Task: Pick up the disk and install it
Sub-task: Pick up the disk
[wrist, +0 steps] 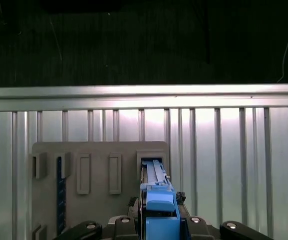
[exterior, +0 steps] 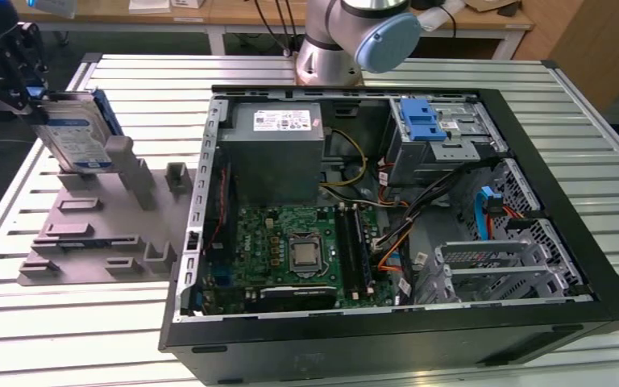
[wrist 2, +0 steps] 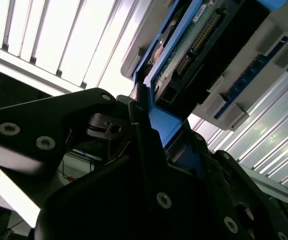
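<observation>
- The gripper (exterior: 36, 98) is closed on the upper edge of the disk (exterior: 73, 137). In the second wrist view its fingers (wrist 2: 143, 145) press on the blue carrier frame (wrist 2: 166, 125) from both sides.
- The disk stands upright on its edge at the far corner of the grey holder plate (exterior: 89, 222). Its lower edge is at a slot of the plate, but I cannot tell if it sits inside.
- The open computer case (exterior: 396, 347) lies just beside the plate, on the exterior view's right.
</observation>
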`<state>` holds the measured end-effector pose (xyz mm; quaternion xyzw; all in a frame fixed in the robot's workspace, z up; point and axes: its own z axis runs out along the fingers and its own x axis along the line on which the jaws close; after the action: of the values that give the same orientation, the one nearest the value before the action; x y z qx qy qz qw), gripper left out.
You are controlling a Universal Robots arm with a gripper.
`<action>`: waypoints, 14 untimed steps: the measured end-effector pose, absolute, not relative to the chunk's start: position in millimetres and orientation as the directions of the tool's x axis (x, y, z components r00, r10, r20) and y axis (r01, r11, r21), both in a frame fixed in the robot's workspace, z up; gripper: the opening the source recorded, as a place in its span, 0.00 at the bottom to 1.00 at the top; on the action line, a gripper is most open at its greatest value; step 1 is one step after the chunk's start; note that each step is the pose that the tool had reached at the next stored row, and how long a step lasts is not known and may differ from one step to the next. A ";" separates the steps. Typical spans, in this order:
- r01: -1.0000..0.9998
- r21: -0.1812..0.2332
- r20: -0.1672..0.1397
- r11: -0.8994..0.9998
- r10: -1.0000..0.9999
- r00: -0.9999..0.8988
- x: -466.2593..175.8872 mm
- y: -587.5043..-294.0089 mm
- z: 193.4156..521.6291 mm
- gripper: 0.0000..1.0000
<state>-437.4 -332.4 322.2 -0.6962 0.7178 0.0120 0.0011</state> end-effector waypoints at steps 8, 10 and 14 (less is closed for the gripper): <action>-0.999 0.016 -0.018 0.030 -0.999 -0.031 -437.5 -332.3 324.5 0.36; -0.999 0.016 -0.018 0.030 -0.999 -0.031 -437.4 -332.3 325.3 0.36; -0.999 0.015 -0.018 0.030 -0.999 -0.031 -437.4 -332.3 326.5 0.36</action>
<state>-437.4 -332.3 326.5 -0.6962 0.7178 0.0119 0.0012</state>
